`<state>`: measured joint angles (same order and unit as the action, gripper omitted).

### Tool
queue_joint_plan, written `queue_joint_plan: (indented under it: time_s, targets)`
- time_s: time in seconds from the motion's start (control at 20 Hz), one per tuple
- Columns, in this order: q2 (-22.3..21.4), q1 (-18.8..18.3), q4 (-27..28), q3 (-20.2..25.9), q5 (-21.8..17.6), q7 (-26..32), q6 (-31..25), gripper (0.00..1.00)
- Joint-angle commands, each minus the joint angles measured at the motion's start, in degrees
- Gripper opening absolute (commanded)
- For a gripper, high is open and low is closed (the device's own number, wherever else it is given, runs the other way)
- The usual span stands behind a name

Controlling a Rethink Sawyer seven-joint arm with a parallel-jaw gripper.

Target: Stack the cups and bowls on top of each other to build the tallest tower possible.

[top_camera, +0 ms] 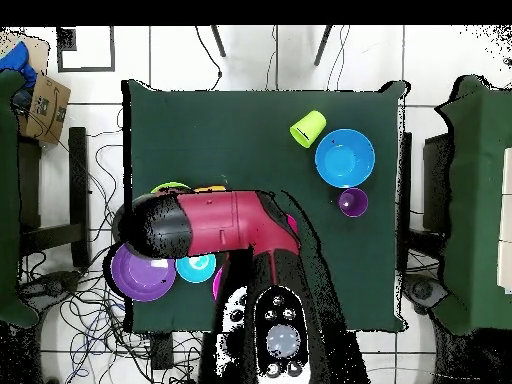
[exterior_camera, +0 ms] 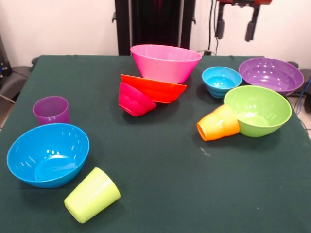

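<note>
Left to right, front view:

Purple cup [exterior_camera: 51, 110] upright near the left edge, just behind the blue bowl [exterior_camera: 48, 154]. Green cup [exterior_camera: 92, 194] on its side in front of that bowl, mouth away from the camera. Risk: rolls off line if nudged before a pinch lands, and a side-on grab likely slips on the taper.

Tower [exterior_camera: 155, 77] mid-table: red bowl [exterior_camera: 134, 99] tipped on its side, orange bowl [exterior_camera: 154, 88] tilted against it, pink bowl [exterior_camera: 165, 62] behind and touching. Leaning, not seated flat. Any load on top or a brush from the arm probably slides the orange bowl off and drops the lot.

Right of it: small light-blue bowl [exterior_camera: 221, 81] upright; orange cup [exterior_camera: 218, 123] on its side, touching the green bowl [exterior_camera: 258, 110]; purple bowl [exterior_camera: 271, 75] at the back right. Pulling the green bowl likely sets the orange cup rolling.

Gripper [exterior_camera: 236, 23] raised above the light-blue and purple bowls, fingers spread, holding nothing. Overhead view: arm [top_camera: 215, 222] covers that side, so bowls under it only partly visible. Straight descent risks clipping a bowl rim.

Also: all glossy, so slippage likely on wide rims.
</note>
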<state>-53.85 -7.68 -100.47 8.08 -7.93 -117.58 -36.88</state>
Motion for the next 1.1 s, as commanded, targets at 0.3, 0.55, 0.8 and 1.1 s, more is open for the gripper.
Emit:
queue_joint_plan:
  time_s: [0.3, 0.55, 0.8, 1.1]
  targets:
    - [6.5, 2.2, 6.2, 0.0, 3.1, -8.2, -1.2, 1.00]
    - [9.3, 0.9, 7.3, 1.5, 4.0, -5.7, 0.9, 1.00]
    - [10.4, 0.3, 10.3, 1.7, 3.9, -3.8, -1.4, 1.00]
    - [13.8, -0.8, 14.9, 3.7, 3.0, 0.4, -1.8, 1.00]
